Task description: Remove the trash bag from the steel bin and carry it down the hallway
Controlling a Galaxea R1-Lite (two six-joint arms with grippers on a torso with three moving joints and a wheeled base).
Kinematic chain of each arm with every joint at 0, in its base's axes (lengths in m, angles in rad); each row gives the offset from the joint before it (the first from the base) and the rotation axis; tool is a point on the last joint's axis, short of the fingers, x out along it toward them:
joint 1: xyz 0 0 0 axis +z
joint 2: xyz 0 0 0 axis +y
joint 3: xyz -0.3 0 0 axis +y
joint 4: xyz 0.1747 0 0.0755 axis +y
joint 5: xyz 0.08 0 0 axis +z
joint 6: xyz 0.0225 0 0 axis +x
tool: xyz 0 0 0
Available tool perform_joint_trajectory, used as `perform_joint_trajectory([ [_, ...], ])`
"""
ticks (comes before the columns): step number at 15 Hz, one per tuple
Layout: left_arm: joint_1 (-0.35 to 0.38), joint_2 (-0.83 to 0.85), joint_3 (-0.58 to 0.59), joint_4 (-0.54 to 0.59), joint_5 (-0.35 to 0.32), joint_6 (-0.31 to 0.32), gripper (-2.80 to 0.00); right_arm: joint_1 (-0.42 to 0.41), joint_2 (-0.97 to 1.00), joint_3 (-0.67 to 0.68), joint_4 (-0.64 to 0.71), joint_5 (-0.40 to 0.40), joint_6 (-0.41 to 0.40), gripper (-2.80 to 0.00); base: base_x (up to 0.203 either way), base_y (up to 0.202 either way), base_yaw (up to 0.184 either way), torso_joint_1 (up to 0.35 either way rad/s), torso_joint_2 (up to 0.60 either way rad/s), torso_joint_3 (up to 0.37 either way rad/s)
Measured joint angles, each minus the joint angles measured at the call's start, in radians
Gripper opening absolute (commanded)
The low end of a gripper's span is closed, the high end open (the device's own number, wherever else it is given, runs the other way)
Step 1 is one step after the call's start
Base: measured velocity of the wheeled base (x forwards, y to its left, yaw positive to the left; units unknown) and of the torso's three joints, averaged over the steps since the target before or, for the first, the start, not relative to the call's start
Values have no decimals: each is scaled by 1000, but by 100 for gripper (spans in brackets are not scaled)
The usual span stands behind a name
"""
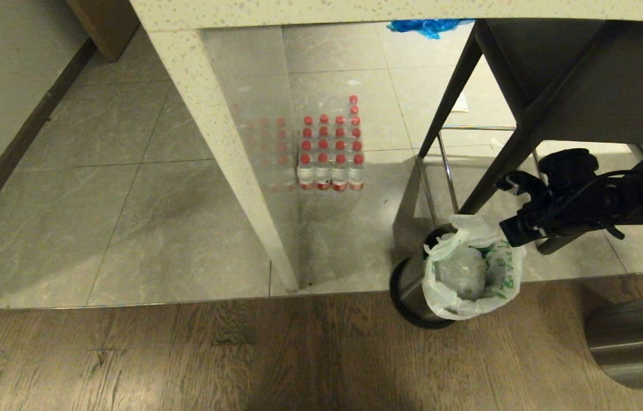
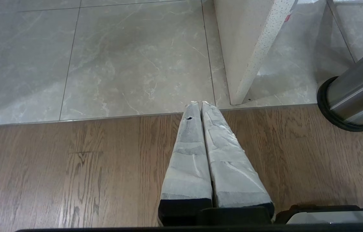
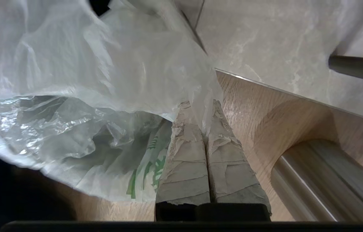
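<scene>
Translucent whitish plastic with green printing, the trash bag (image 1: 472,274) hangs just below and to the left of the right claw (image 1: 506,231), its upper edge pinched between the claw's taped fingers (image 3: 184,154), which are pressed together on the film. Crumpled clear plastic fills the bag. Its lower part covers the mouth of the small round steel bin (image 1: 412,285) with a black rim ring, which stands on the seam between wood flooring and grey marbled tile. From the right, the black right arm reaches in roughly level, beside a dark chair. Apart from this, the left claw (image 2: 200,106) hangs above the wood floor, fingers closed together on nothing.
</scene>
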Motion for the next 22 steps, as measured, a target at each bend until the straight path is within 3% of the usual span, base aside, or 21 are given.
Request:
perform_joint_trajectory([
  [3,0,0,0,0,0,0,-280,0,-74,37,16,-19,54,-280,0,0,0,0,0,0],
  [7,0,0,0,0,0,-1,-280,-1,-198,41,125,-124,131,-280,0,0,0,0,0,0],
  [10,0,0,0,0,0,0,-280,-2,-308,25,229,-159,256,-280,0,0,0,0,0,0],
  [12,0,0,0,0,0,0,-280,1,-385,19,240,-162,363,-280,0,0,0,0,0,0],
  [17,0,0,0,0,0,0,-280,5,-605,57,263,-143,531,-280,0,0,0,0,0,0],
  [22,0,0,0,0,-1,0,-280,22,-926,326,273,-51,594,-280,0,0,0,0,0,0],
])
